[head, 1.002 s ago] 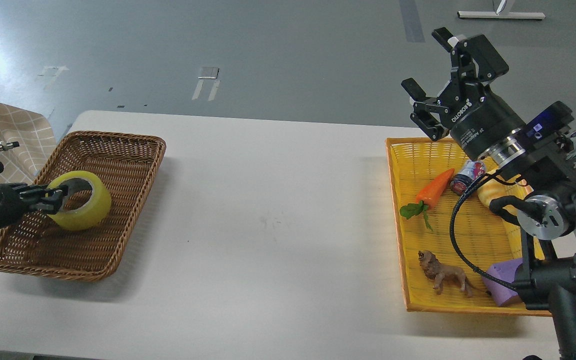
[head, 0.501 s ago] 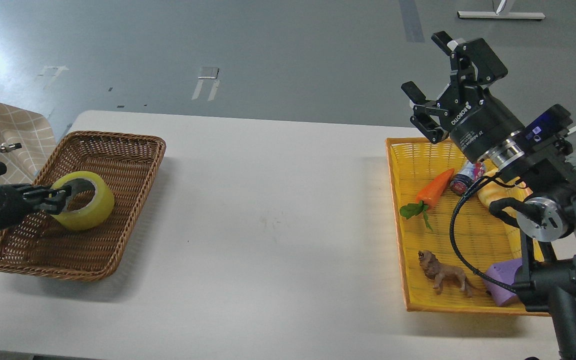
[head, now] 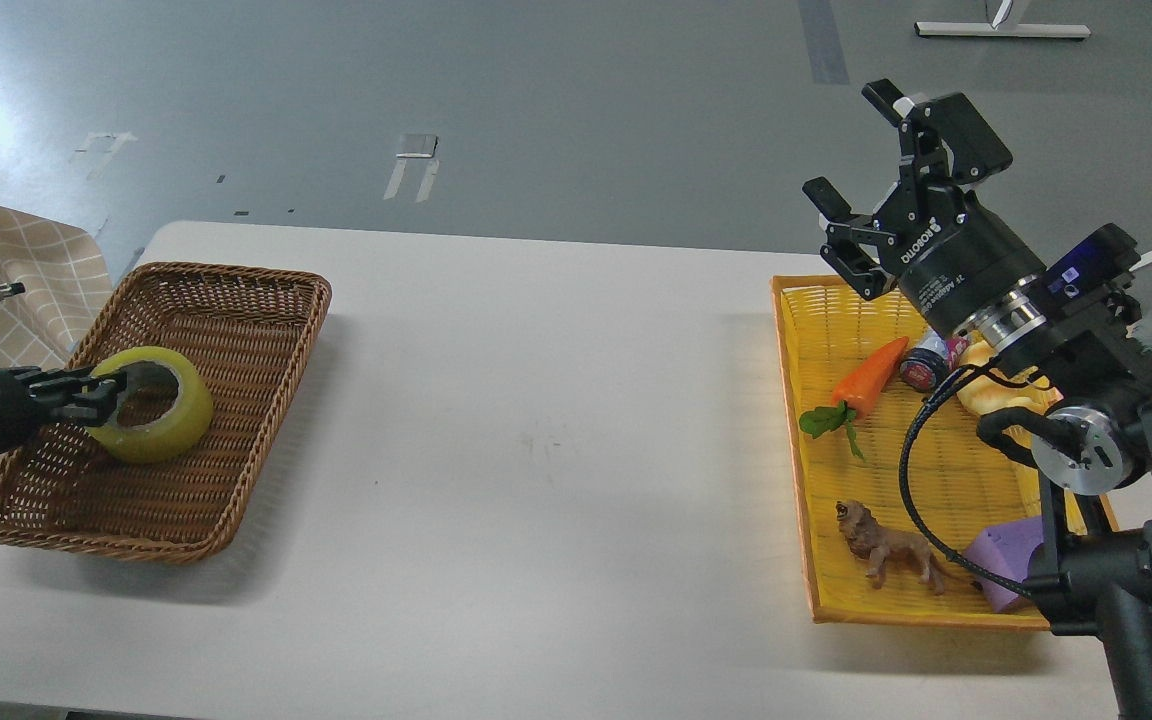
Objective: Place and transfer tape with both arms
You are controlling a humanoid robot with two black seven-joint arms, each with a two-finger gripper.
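Observation:
The yellow tape roll (head: 158,420) sits in the brown wicker basket (head: 236,300) at the left, its grey-white core facing up and toward me. My left gripper (head: 104,393) comes in from the left edge, its fingers closed on the roll's near-left wall, with one fingertip inside the core. My right gripper (head: 851,142) is raised above the far corner of the yellow basket (head: 806,500) at the right. Its jaws are wide apart and empty.
The yellow basket holds a toy carrot (head: 861,385), a small can (head: 926,362), a toy lion (head: 886,550), a purple block (head: 1001,560) and a yellow item partly behind my right arm. A checked cloth (head: 6,260) lies beyond the table's left edge.
The tape has sunk lower and lies flatter in the brown basket, shifted slightly left with my left gripper. My right arm has shifted slightly, gripper still open.

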